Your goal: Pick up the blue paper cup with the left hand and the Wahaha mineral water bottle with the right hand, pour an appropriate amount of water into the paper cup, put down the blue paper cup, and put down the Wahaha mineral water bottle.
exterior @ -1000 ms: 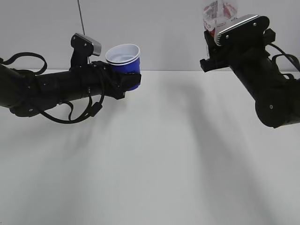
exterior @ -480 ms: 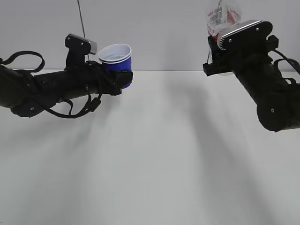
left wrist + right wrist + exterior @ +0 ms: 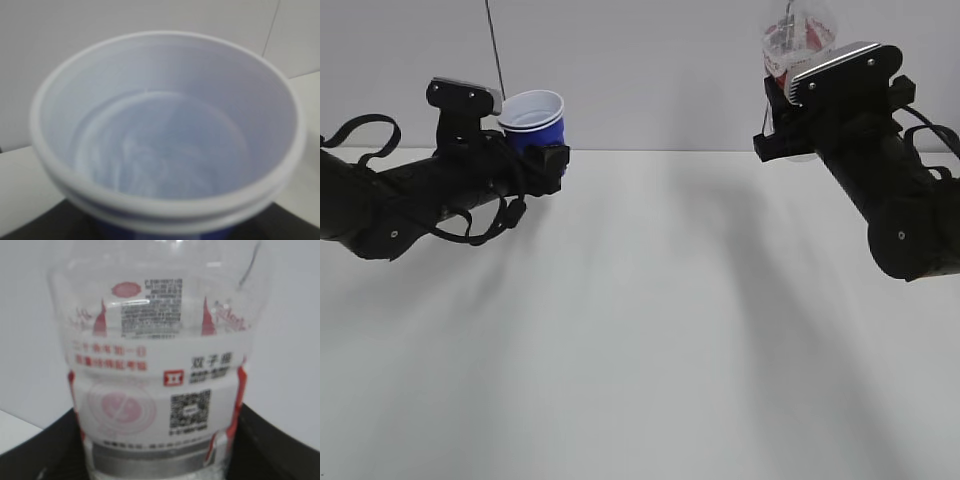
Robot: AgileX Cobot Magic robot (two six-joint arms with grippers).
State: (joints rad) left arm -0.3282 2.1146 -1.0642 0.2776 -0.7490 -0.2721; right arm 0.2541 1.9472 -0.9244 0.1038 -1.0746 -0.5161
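Both arms are up over the white table [image 3: 650, 330], well apart. On the right, the right hand [image 3: 782, 115] has the Wahaha mineral water bottle [image 3: 794, 38] upright, jaws closed around its lower body just under the label band; the neck runs out of the top of the exterior view, so I cannot see a cap. Up close in the right wrist view the bottle [image 3: 157, 365] is clear thin plastic with ribbing, so I'd call it the heavier piece and a bit springy under squeeze: a hold low on the body looks sound, but the load will shift when it tips.

On the left, the left hand [image 3: 548, 160] carries the blue paper cup [image 3: 534, 118], jaws partway closed on its blue wall below the doubled rim, mouth up. The left wrist view looks straight into the cup [image 3: 165, 130]: white inside, and whether any water lies in it is hard to tell. Light, soft, easily crushed, so a gentle grip below the rim suits it.
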